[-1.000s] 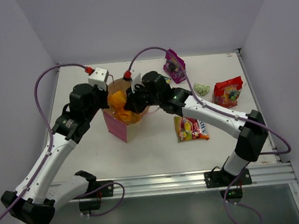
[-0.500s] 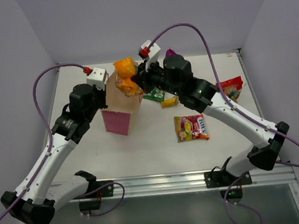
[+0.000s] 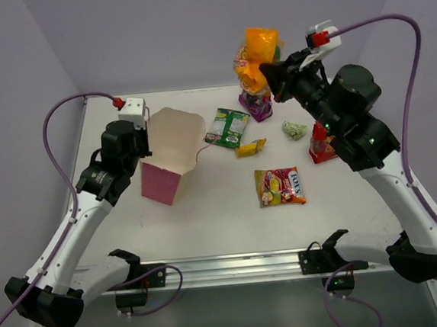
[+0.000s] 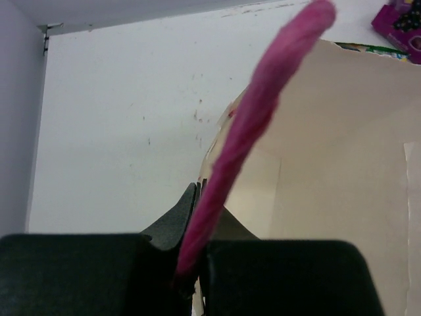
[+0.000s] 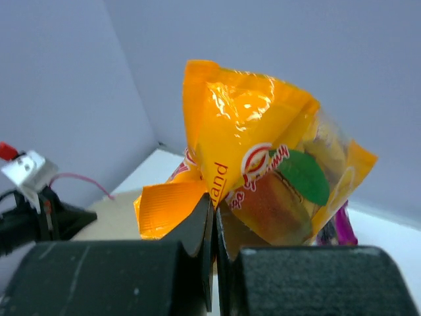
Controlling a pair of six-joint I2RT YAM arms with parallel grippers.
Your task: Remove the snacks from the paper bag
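Note:
The paper bag (image 3: 161,182) stands open at the table's left, beige inside, pink sides. My left gripper (image 3: 145,141) is shut on its near rim and pink cord handle (image 4: 263,112); the jaws (image 4: 197,197) pinch cord and paper. My right gripper (image 3: 273,73) is shut on the orange packet (image 3: 258,53), held high above the back right. In the right wrist view the jaws (image 5: 214,207) pinch that packet (image 5: 263,151) at its lower edge. On the table lie the green packet (image 3: 228,127), yellow packet (image 3: 249,147), magenta-purple packet (image 3: 258,105), pale green piece (image 3: 294,129), red packet (image 3: 320,148) and yellow-red candy bag (image 3: 280,186).
The table is walled at back and both sides. A metal rail (image 3: 235,267) runs along the near edge with both arm bases. The right arm hangs over the red packet. Purple cables loop above both arms.
My right gripper lifted the orange packet out of the bag and swung it up and to the right. Green and yellow packets now lie beside the bag. The left gripper kept its hold.

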